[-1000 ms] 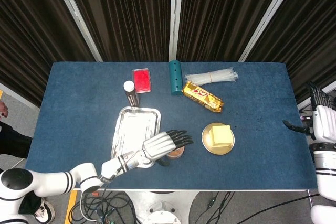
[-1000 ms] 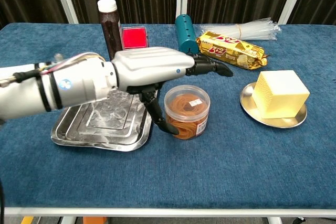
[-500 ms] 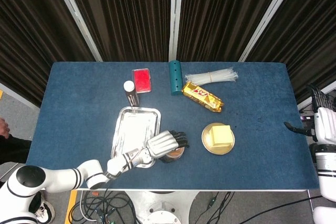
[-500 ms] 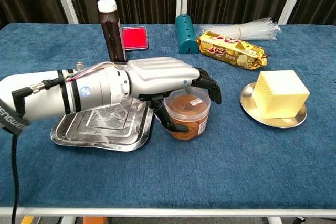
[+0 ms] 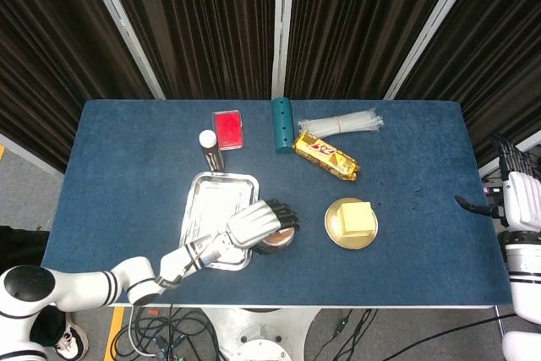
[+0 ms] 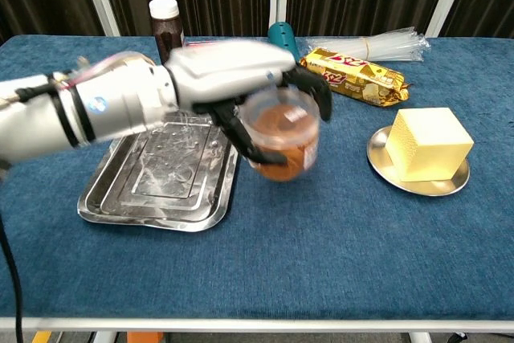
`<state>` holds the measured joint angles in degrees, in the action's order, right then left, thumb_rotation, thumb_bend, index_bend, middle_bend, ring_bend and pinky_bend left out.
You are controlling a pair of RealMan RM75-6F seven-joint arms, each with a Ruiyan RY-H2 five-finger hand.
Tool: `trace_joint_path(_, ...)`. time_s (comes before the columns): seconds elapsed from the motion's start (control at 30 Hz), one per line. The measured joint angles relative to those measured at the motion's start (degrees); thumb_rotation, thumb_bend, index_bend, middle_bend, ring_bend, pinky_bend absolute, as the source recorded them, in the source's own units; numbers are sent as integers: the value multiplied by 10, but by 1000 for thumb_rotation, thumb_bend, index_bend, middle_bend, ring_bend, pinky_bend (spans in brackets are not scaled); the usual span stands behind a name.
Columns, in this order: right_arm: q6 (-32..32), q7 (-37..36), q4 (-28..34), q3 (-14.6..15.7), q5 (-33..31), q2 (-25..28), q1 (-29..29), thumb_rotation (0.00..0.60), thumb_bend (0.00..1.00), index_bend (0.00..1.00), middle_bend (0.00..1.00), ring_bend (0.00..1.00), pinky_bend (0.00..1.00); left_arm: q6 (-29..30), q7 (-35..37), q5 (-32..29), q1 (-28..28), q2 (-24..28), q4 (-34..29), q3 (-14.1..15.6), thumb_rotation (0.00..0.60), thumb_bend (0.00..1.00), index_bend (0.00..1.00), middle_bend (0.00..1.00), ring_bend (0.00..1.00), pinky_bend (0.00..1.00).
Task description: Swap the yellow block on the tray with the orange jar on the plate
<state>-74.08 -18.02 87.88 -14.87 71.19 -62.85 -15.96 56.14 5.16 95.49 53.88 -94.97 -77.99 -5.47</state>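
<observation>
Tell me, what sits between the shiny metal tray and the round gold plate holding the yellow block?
The orange jar, gripped by the left hand, hangs between tray and plate; the chest view shows it.

On the desk [image 6: 337,263], the tray [image 6: 152,190] lies left of the plate [image 6: 418,182], which carries the block [image 6: 427,144]. The left hand [image 6: 233,78] holds the jar [image 6: 281,138] above the desk, just right of the tray (bottle [image 6: 165,26] behind it). A snack packet [image 6: 353,78] lies behind the plate.
</observation>
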Motion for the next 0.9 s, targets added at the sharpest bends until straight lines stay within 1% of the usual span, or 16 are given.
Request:
trace_joint_path(0.17,-4,6,7,0,5,-1,1,600,0,0,0,0,0,1,-8,-33,-23,20,0,6,600,320,366,356,258,488)
trace_joint_path(0.27,-6,11,11,1,6,-3,2,600,0,0,0,0,0,-6,-10,-45,-30,17,21,14,600,317,351,342,250,481)
trace_joint_path(0.5,-8,18,16,1,4,-5,5,600,0,0,0,0,0,-31,-15,-90,-50,-5,97,24,600,315,338,331,239,465)
trace_joint_path(0.77,0,25,14,1,4,-12,1,600,0,0,0,0,0,-23,2,-95,-62,-3,110,24,600,314,328,323,231,464)
trace_joint_path(0.8,0,25,14,1,6,-12,1,600,0,0,0,0,0,-23,2,-95,-63,-1,109,25,600,307,306,296,211,458)
trace_joint_path(0.83,-1,25,15,1,7,-12,0,600,0,0,0,0,0,-23,2,-95,-64,0,108,26,600,291,262,246,173,438)
trace_joint_path(0.9,-3,25,15,0,9,-12,1,600,0,0,0,0,0,-18,4,-92,-66,2,104,28,600,226,146,118,74,365)
